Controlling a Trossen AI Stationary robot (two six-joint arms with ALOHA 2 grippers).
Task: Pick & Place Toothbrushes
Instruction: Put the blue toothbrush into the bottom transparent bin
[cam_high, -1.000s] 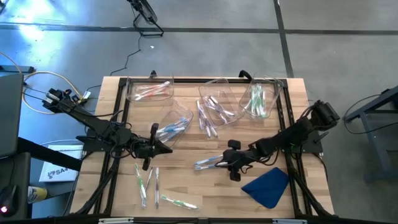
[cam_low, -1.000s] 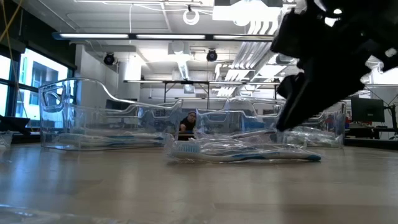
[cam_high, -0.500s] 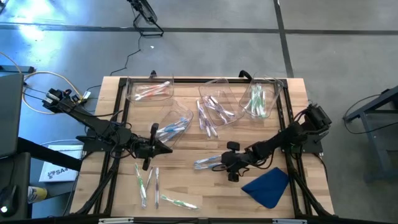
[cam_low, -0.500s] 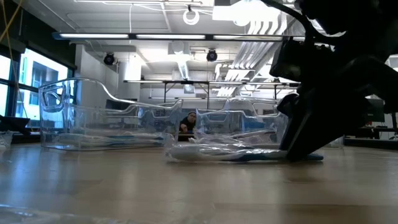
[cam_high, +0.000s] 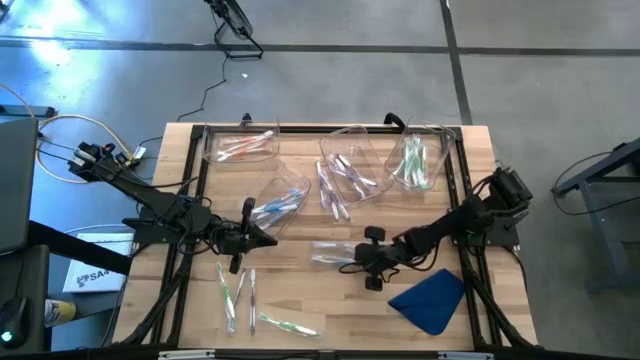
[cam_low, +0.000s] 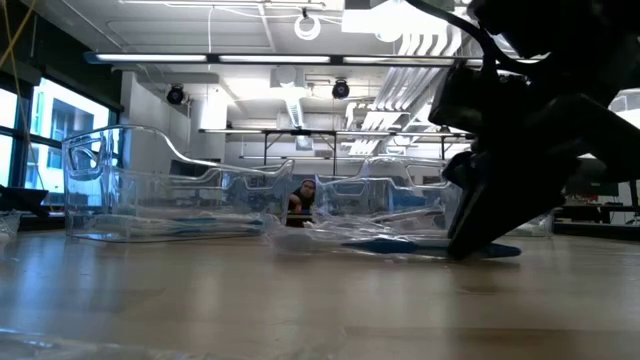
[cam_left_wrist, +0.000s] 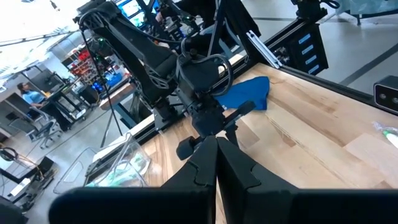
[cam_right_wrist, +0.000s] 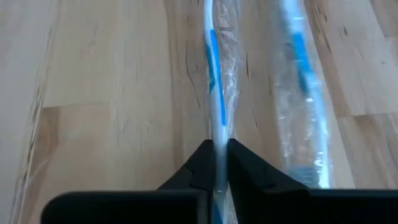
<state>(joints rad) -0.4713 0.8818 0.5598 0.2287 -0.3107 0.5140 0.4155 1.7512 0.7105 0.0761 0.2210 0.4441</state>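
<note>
Two toothbrushes in clear wrappers, white with blue, lie side by side on the wood mid-table (cam_high: 330, 254). My right gripper (cam_high: 360, 262) stands at their right end, low on the table, shut on one toothbrush (cam_right_wrist: 213, 93). The other toothbrush (cam_right_wrist: 297, 74) lies just beside it. Further toothbrushes lie loose near the front left (cam_high: 240, 292) and by the middle bin (cam_high: 333, 196). My left gripper (cam_high: 268, 238) waits shut, left of centre, holding nothing. My right gripper pinches the blue-and-white toothbrush's handle (cam_right_wrist: 217, 134) between its two fingers, wrapper included, at the brush's end toward the table's right. The fingers slant down from the table's right and point along the brush. The brush (cam_low: 395, 244) stretches away from them low over the wood.
Clear plastic bins with toothbrushes stand along the far side (cam_high: 240, 146), (cam_high: 350, 160), (cam_high: 415, 160), and one more (cam_high: 282, 196) in front of my left gripper. A blue cloth (cam_high: 430, 298) lies near the front right, close behind my right gripper.
My right gripper has come down to the table at the right end of the two wrapped toothbrushes and shut on one of them. The two toothbrushes have shifted slightly on the wood.
</note>
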